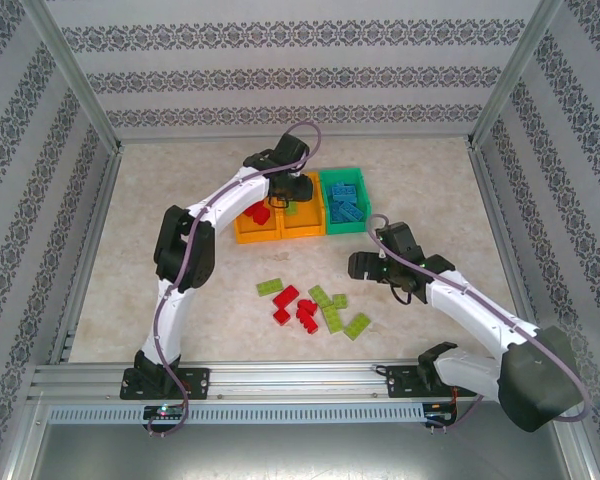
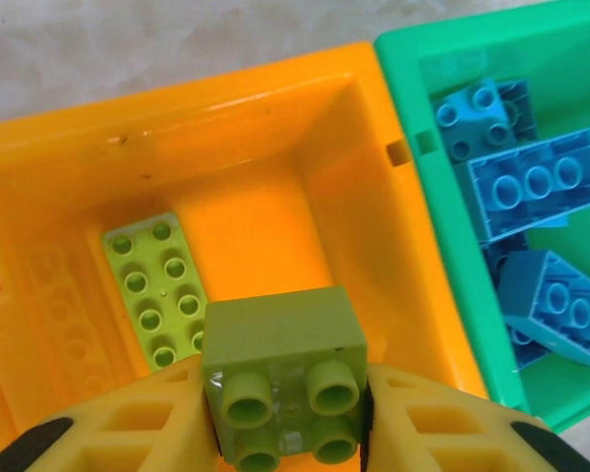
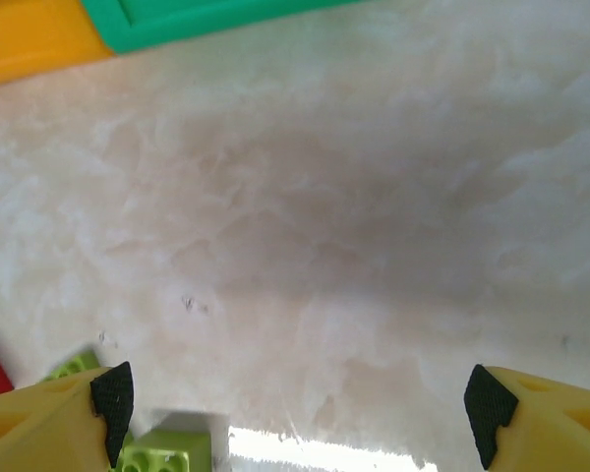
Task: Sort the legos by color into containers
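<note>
Left wrist view shows the left gripper (image 2: 287,433), jaws holding a small lime green plastic brick (image 2: 280,339) above an orange plastic bin (image 2: 275,103) with one long lime brick (image 2: 155,295) inside. Right wrist view: the right gripper (image 3: 297,401), jaws wide over the pale desk (image 3: 324,216).

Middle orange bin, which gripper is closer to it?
Left. The left gripper hangs over the middle orange bin, holding a lime brick; the right gripper is open over table in front of the green bin.

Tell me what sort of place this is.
Probably a robot test cell, not a home: two arms bolted to a metal rail, patterned panels in a metal frame walling the table, and toy bricks staged beside sorting bins.
</note>
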You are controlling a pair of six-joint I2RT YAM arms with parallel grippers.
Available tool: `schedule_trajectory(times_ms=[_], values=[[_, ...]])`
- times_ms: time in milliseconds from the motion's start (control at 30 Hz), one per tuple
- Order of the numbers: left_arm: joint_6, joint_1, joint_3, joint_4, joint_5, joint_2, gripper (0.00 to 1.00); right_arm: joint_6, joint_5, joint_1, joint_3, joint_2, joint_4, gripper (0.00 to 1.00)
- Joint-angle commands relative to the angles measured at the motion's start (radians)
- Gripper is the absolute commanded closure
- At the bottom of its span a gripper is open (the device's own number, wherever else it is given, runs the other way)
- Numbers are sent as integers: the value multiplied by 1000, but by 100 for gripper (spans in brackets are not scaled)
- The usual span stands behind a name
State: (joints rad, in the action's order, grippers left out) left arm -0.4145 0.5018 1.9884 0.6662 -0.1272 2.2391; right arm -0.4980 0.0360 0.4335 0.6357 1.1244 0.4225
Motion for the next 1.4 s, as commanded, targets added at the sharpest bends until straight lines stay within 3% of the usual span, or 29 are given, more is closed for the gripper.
schedule_trajectory(times_ms=[0,267,533,900,1200,1367], values=[[11,-13,43,47,5,13,58,-24,54,27,-8,1,93,10],[3,-12,-7,13,-2,-24,38,-44,85,99,-14,37,142,10],[-24,-10,-133,-76,-41,-111,27,-65,76,162,-15,68,72,11],[-42,-9,-282,-141,-28,-219,21,-63,61,203,24,205,67,20],[-61,-10,-325,-153,-28,-229,21,-108,-122,167,22,207,109,26],[-67,-10,-342,-154,-20,-233,21,-96,-130,134,23,161,102,26]])
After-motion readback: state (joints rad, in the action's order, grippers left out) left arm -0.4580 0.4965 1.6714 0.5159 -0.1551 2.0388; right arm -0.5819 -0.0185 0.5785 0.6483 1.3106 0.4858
